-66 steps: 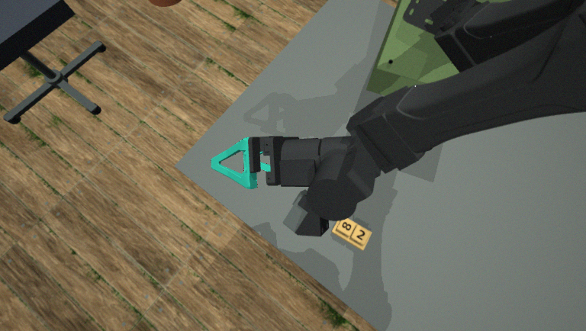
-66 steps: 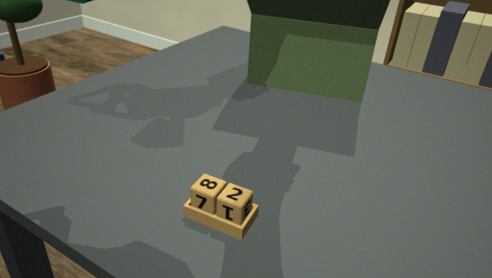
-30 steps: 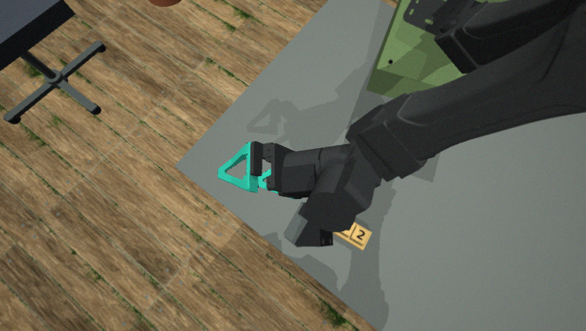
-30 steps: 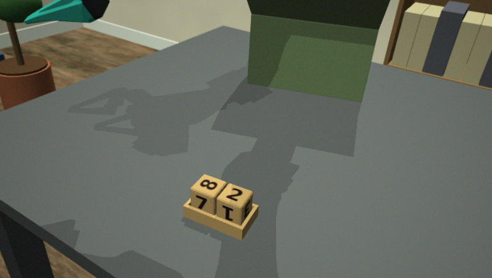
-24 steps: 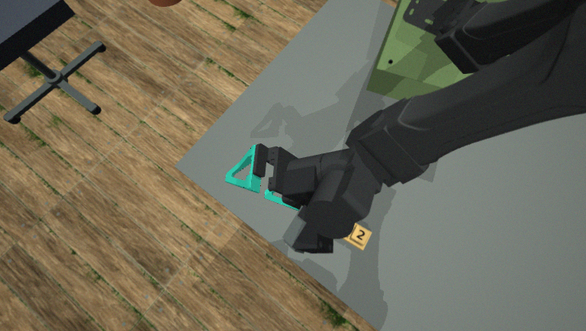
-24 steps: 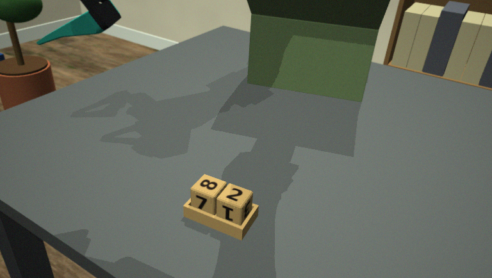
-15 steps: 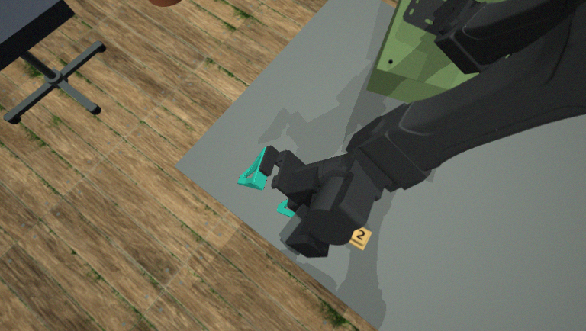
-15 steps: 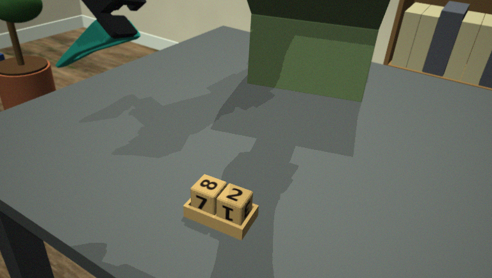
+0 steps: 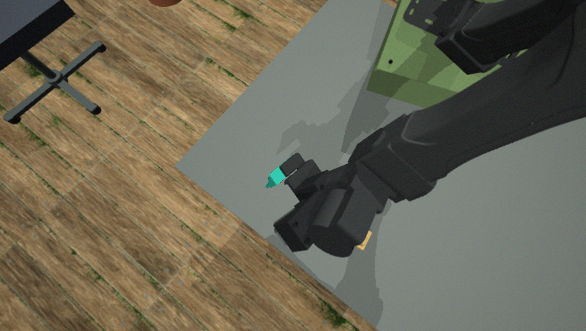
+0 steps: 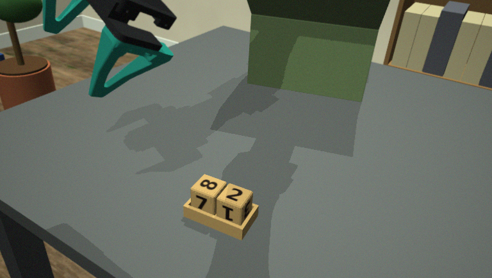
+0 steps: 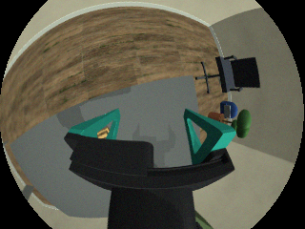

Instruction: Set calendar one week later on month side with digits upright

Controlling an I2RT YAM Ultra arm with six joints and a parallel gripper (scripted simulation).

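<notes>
Tray (image 9: 367, 241) (image 10: 213, 222) (image 11: 103, 134) below open hand (image 9: 282, 169) (image 10: 77, 63) (image 11: 152, 112).

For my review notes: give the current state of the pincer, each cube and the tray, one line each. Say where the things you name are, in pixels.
pincer (image 10: 132, 63) (image 11: 152, 112): open, raised over the table, nothing between its fingers
left cube in the exterior view (image 10: 208, 185): seated in the tray, 8 on top, 7 on the near side
right cube in that view (image 10: 234, 192): seated beside it, 2 on top, 1 upside down on the near side
tray (image 10: 214, 223): flat on the table, holding both cubes
</notes>
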